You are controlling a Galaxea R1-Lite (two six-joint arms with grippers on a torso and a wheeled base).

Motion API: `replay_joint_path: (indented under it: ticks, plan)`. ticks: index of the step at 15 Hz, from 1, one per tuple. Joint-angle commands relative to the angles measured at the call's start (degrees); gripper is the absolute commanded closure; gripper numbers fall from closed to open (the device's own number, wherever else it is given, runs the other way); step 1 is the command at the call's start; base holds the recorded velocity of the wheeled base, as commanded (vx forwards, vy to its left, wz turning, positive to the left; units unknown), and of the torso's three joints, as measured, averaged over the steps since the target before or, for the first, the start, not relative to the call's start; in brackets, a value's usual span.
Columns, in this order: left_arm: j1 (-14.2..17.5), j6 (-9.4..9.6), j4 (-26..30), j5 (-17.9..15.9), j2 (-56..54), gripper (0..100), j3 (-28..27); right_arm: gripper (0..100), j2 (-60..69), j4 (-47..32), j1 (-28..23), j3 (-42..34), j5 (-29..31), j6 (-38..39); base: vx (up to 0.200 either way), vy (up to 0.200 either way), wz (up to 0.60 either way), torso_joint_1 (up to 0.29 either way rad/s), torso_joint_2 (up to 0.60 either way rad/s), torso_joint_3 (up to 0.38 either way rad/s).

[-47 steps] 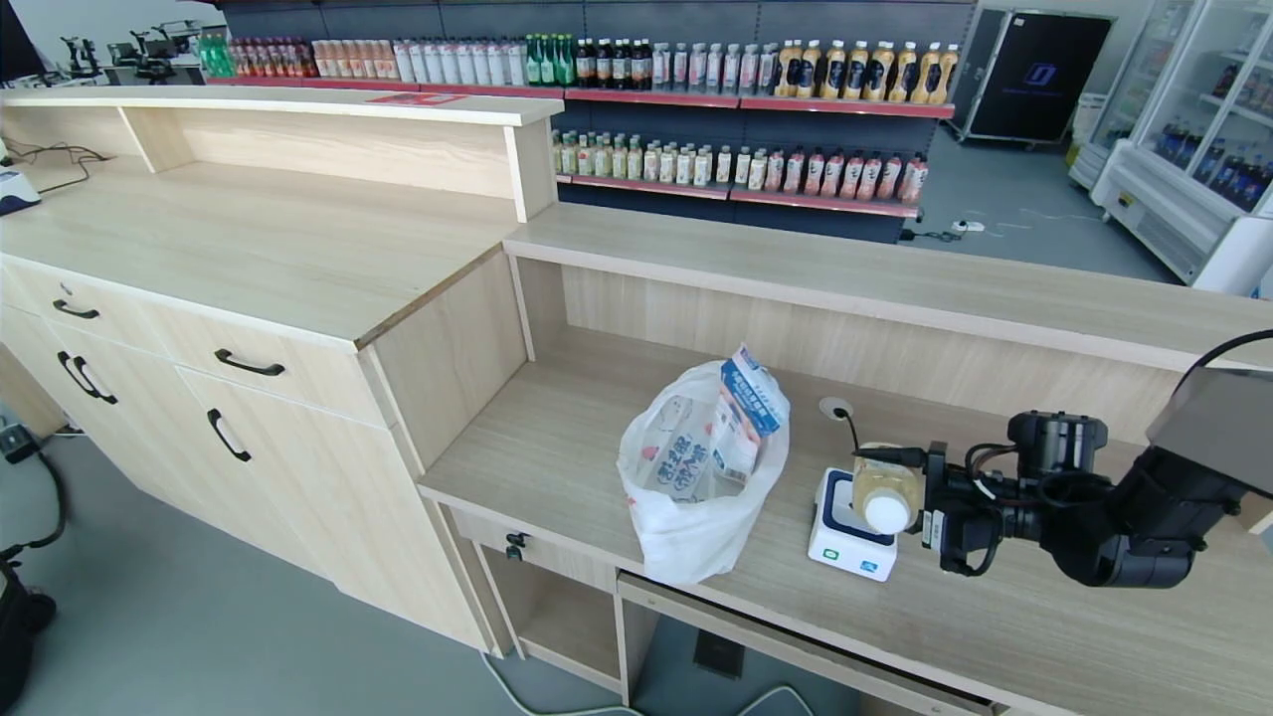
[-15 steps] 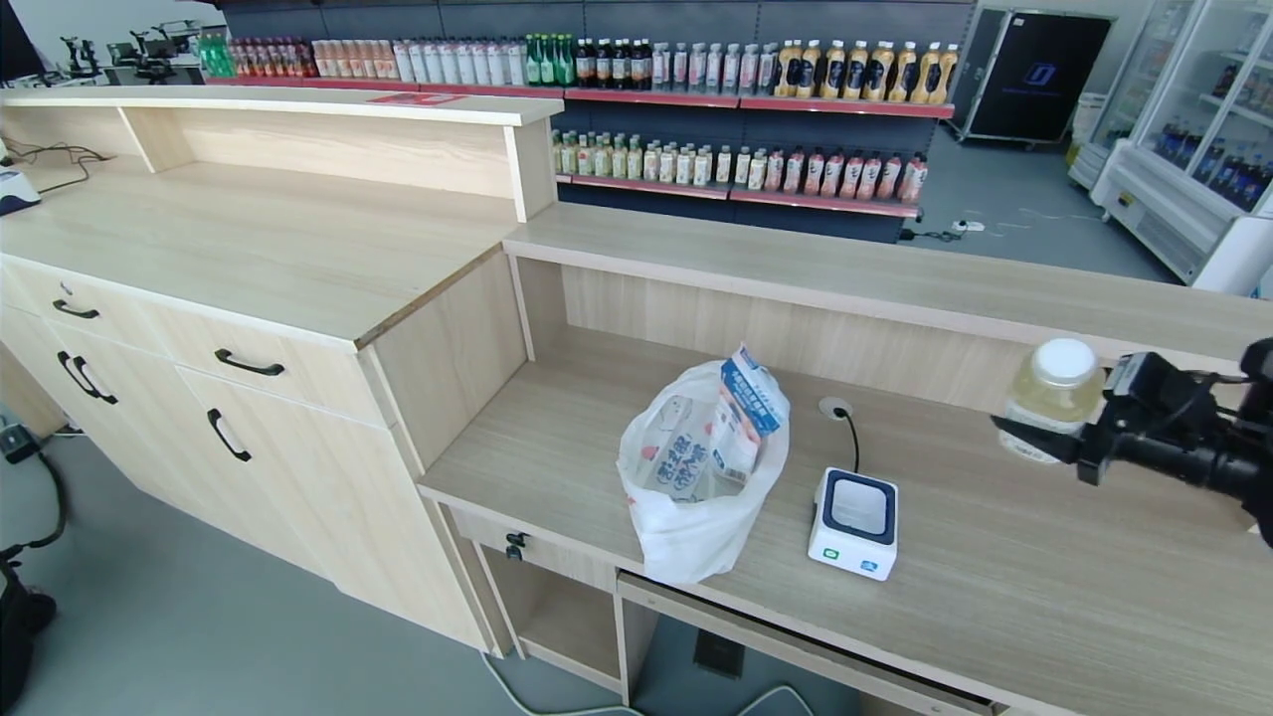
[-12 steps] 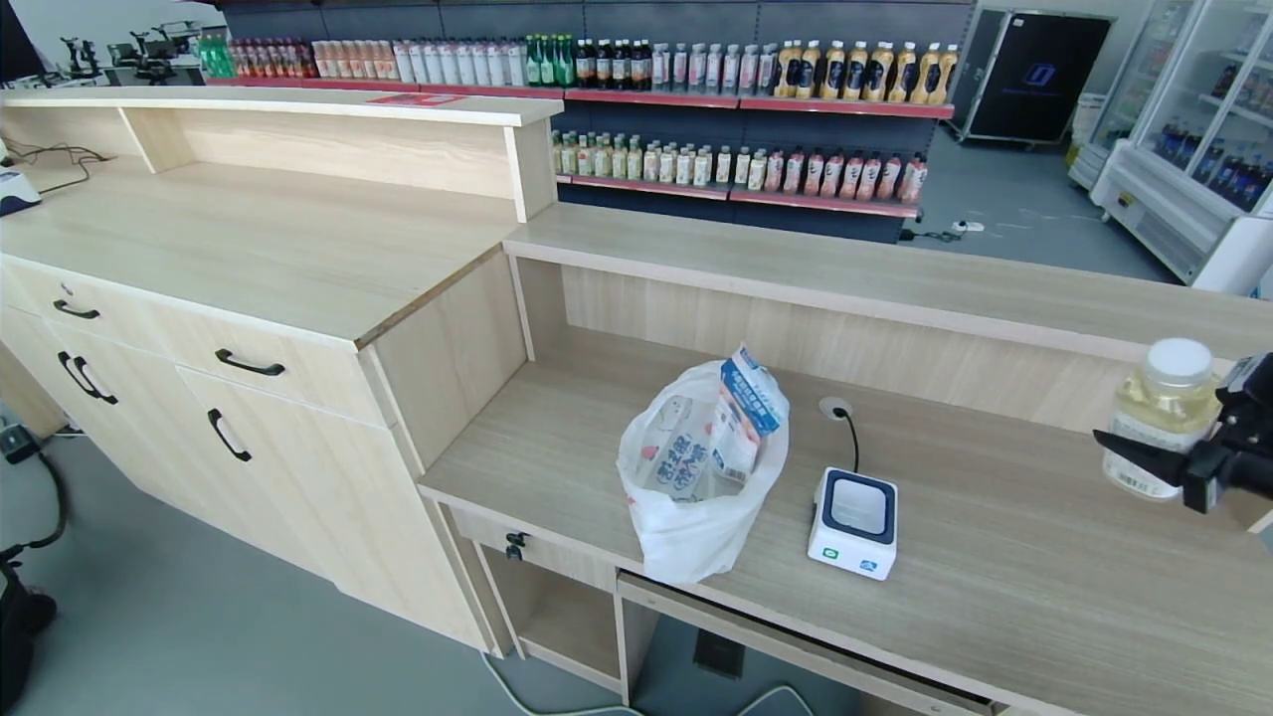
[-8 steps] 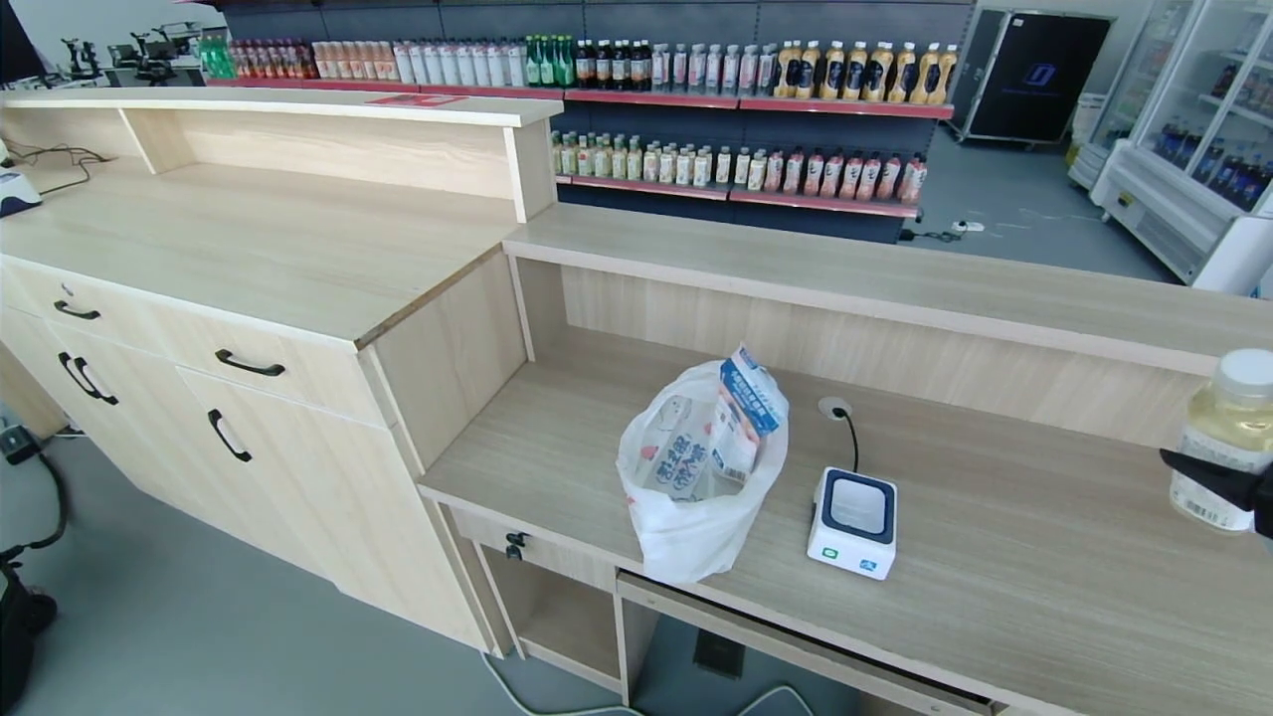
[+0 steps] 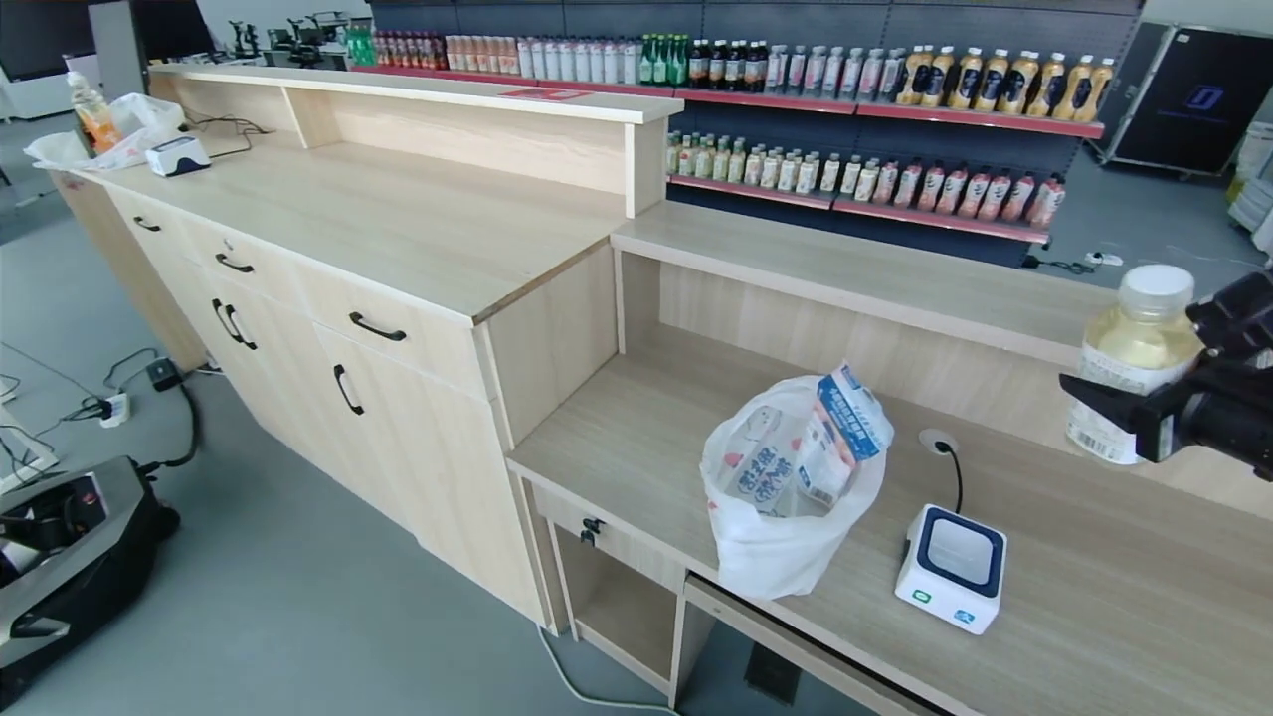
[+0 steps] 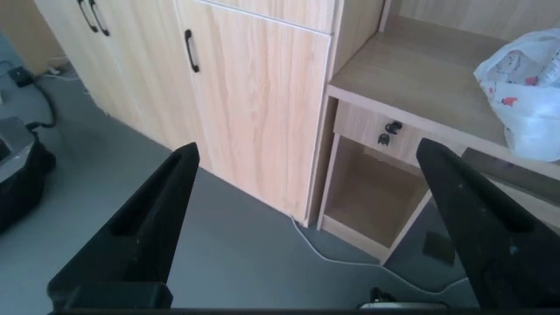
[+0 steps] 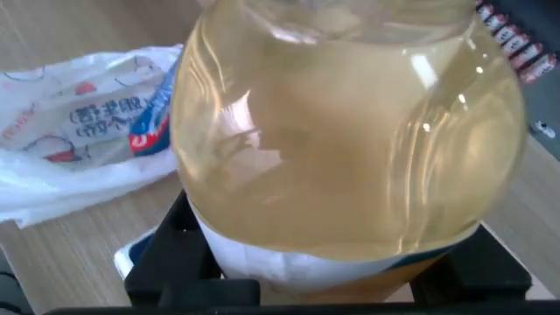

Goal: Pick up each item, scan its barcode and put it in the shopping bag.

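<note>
**Bringing the bottle from the scanner into the bag**

The right gripper [image 5: 1099, 403] is holding the bottle [image 5: 1134, 363] upright in the air at the right end of the counter [image 5: 1094, 617]. Its jaws are closed around the lower body of the bottle, down at the label. The bottle is hanging above and to the right of the scanner [image 5: 950, 567], well apart from it. The shopping bag [image 5: 786, 537] is standing just beside the scanner on its left, mouth open, with cartons [image 5: 796, 462] leaning inside.

Whether a scan has registered is not showing, but the bottle has already been held at the scanner, so the route is probably straight to the bag. What looks like the barcode strip [image 5: 1092, 440] is sitting low on the label, partly behind a finger. The wrist will likely not be needing a tilt to the window again, just a move over the bag.

The bag is soft and its rim is sagging around the cartons, so the bottle should be going in from above, base first, into the gap beside them. Letting go is best left until it is resting on something.

The left gripper [image 6: 306, 149] is hanging off to the left over the floor beside the cabinet, jaws spread wide and holding nothing — free to steady the bag's rim if needed.
</note>
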State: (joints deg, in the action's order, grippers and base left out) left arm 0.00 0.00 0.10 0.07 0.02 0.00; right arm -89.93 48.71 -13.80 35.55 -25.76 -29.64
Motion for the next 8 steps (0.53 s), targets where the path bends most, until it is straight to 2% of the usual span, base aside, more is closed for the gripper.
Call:
replay_joint_path:
  ticks: [1, 3, 4, 6, 8]
  plan:
    - [0.0, 0.0, 0.0, 0.0, 0.0, 0, 0.0, 100, -0.5, 3.3, 20.2, 1.5, 17.8, 7.4, 0.0, 0.0, 0.6, -0.007, 0.0, 0.002]
    - [0.0, 0.0, 0.0, 0.0, 0.0, 0, 0.0, 100, -2.9, 3.1, 24.3, 0.1, 17.1, 12.3, 0.0, 0.0, 0.0, 0.0, 0.0, 0.0]
    - [0.0, 0.0, 0.0, 0.0, 0.0, 0, 0.0, 100, -3.5, 3.1, 24.7, -0.2, 17.1, 12.9, 0.0, 0.0, 0.0, 0.0, 0.0, 0.0]
    - [0.0, 0.0, 0.0, 0.0, 0.0, 0, 0.0, 100, -7.8, 4.6, 24.2, -3.4, 16.6, 16.0, 0.0, 0.0, 0.0, 0.0, 0.0, 0.0]
    - [0.0, 0.0, 0.0, 0.0, 0.0, 0, 0.0, 100, -13.2, 7.3, 21.7, -3.3, 14.9, 18.7, 0.0, 0.0, 0.0, 0.0, 0.0, 0.0]
